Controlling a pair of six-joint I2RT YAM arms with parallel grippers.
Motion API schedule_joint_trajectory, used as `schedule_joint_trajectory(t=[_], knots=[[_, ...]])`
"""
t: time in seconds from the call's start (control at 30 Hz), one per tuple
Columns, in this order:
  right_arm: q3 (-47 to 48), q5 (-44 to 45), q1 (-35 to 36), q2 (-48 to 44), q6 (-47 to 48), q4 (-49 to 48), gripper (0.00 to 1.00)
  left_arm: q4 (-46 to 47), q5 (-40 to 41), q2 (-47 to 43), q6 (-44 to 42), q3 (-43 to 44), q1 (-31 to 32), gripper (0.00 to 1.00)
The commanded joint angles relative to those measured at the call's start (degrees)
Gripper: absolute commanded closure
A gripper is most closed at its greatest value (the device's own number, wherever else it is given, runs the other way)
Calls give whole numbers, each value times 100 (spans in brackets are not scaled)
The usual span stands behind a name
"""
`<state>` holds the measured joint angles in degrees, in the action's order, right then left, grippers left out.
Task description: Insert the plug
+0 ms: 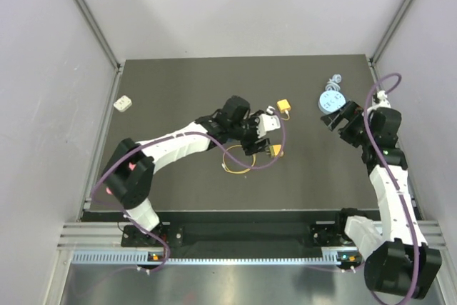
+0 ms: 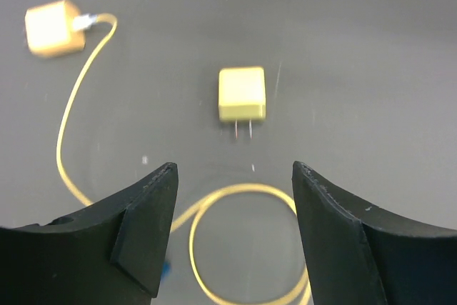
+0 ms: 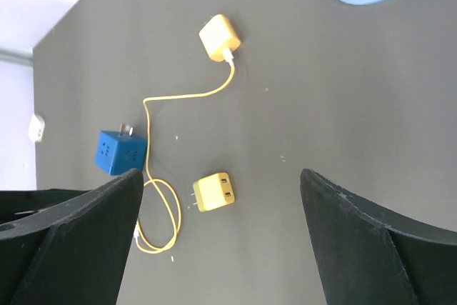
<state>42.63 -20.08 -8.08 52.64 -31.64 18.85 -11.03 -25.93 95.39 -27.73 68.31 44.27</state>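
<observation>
The plug (image 1: 284, 106) is a small yellow block on the dark mat, with two prongs and no cable; a second yellow block is joined to a thin yellow cable (image 1: 235, 158) that curls into a loop. In the left wrist view the plug (image 2: 51, 28) lies near the middle and the cable (image 2: 68, 126) loops between the fingers. My left gripper (image 1: 263, 133) (image 2: 235, 166) hovers open and empty, facing the plug. My right gripper (image 1: 337, 116) (image 3: 221, 173) is open and empty at the right. From there I see the plug (image 3: 218, 36) and the cabled block (image 3: 213, 191).
A blue cube socket (image 3: 119, 152) sits left of the cable (image 3: 161, 208). A round pale-blue disc (image 1: 330, 100) with a white cord lies next to the right gripper. A small white item (image 1: 123, 103) rests at the mat's left edge. Grey walls enclose the table.
</observation>
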Motion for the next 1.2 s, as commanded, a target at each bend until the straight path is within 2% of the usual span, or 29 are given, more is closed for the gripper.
schedule_joint_trajectory(t=[0.0, 0.2, 0.43, 0.67, 0.87, 0.97, 1.0, 1.1, 1.13, 1.17], knots=[[-307, -679, -509, -272, -211, -232, 10, 127, -9, 416, -680, 410, 292, 30], [-563, -902, -687, -439, -272, -689, 11, 232, -35, 1033, -1041, 630, 503, 30], [-510, -998, -678, -430, -273, -716, 11, 268, -53, 1885, -1156, 1201, 547, 32], [-563, -1113, -678, -527, -290, -743, 10, 531, 281, 2211, -1042, 1316, 547, 33], [-651, -1086, -678, -597, -299, -716, 10, 435, 124, 2370, -893, 1369, 547, 38], [-712, -1147, -678, -553, -325, -707, 10, 278, 45, 2413, -805, 1404, 547, 54], [-712, -1209, -678, -510, -325, -716, 10, 233, 36, 2370, -744, 1421, 547, 72], [-686, -1507, -678, -325, -273, -611, 11, 311, 97, 2169, -603, 1290, 547, 89], [-686, -1717, -669, -238, -264, -628, 11, 433, 193, 1898, -533, 1063, 539, 99], [-686, -1823, -660, -193, -255, -637, 11, 583, 237, 1739, -358, 922, 539, 100]])
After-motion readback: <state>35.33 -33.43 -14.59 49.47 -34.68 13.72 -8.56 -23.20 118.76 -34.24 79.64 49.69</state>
